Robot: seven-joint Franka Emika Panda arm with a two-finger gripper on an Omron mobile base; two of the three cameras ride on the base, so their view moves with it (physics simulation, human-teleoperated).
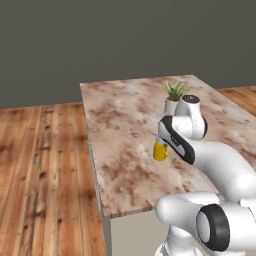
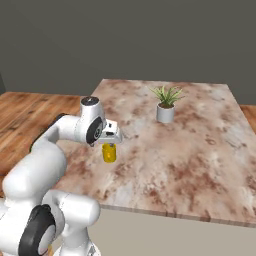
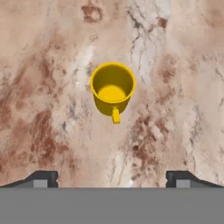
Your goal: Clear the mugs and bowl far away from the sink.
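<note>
Hand view, yellow mug (image 3: 112, 92) upright on marble counter (image 3: 183, 87), ahead of wide-open, empty gripper (image 3: 112, 178), untouched.

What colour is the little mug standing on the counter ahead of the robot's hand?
The small mug is plain yellow, inside and out. The hand view shows it best.

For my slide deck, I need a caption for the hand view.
Open gripper and, ahead of it, an upright, empty yellow mug standing free on the marbled counter.
</note>
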